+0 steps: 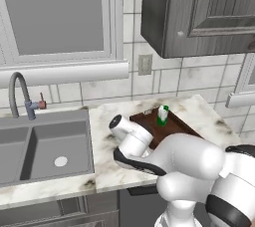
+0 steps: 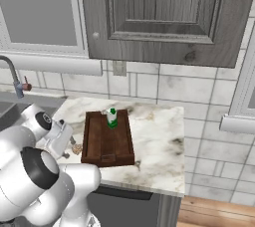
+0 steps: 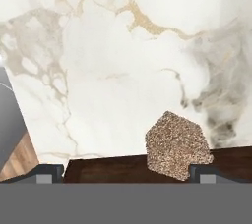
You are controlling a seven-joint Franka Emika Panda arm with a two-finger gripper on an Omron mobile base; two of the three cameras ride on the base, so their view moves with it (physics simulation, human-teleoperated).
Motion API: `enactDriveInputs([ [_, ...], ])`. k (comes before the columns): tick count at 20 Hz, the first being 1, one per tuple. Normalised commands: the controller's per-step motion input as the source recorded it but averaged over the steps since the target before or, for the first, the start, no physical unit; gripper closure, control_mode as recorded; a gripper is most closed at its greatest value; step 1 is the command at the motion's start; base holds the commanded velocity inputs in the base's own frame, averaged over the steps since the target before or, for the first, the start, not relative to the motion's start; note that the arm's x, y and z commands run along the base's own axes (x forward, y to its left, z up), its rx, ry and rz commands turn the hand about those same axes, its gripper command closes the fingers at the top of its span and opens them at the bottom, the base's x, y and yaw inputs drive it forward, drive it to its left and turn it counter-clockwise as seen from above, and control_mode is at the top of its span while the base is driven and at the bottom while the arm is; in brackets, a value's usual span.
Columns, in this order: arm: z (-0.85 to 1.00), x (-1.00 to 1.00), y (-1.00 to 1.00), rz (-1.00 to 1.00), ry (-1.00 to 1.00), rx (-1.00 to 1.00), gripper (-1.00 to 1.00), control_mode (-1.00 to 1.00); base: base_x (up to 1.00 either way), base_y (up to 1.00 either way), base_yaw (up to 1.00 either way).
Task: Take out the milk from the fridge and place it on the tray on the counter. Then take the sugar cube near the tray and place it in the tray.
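Observation:
The milk (image 1: 163, 115), a small green and white carton, stands upright at the far end of the dark brown tray (image 1: 175, 127) on the marbled counter (image 1: 107, 136). From the right base view the milk (image 2: 112, 117) sits at the back of the tray (image 2: 105, 144). The sugar cube (image 2: 76, 148) lies on the counter just left of the tray. My gripper (image 2: 69, 145) hangs low over it, open. In the hand view the speckled sugar cube (image 3: 177, 144) lies close to the right one of the fingertips (image 3: 204, 173), my gripper (image 3: 127, 173) is spread wide, and the tray rim (image 3: 231, 161) runs beside the cube. The fridge is out of view.
A grey sink (image 1: 45, 146) with a curved faucet (image 1: 20, 96) lies left of the tray. Dark grey wall cabinets (image 2: 159, 17) hang above the counter. The counter edge (image 2: 182, 161) ends right of the tray, with wooden floor (image 2: 214, 213) below.

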Motion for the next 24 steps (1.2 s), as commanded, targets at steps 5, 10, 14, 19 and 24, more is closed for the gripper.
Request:
enactDriveInputs([
  [5,-0.1,0.09,0.0,0.0,0.0,0.0,-1.0,-1.0,0.0,0.0,0.0],
  [10,-0.08,0.23,0.0,0.0,0.0,0.0,-1.0,-1.0,0.0,0.0,0.0],
  [14,0.0,0.25,0.0,0.0,0.0,0.0,-1.0,-1.0,0.0,0.0,0.0],
  [19,-0.01,0.14,0.0,0.0,0.0,0.0,-1.0,-1.0,0.0,0.0,0.0],
  [24,-0.18,0.07,0.0,0.0,0.0,0.0,-1.0,-1.0,0.0,0.0,0.0],
])
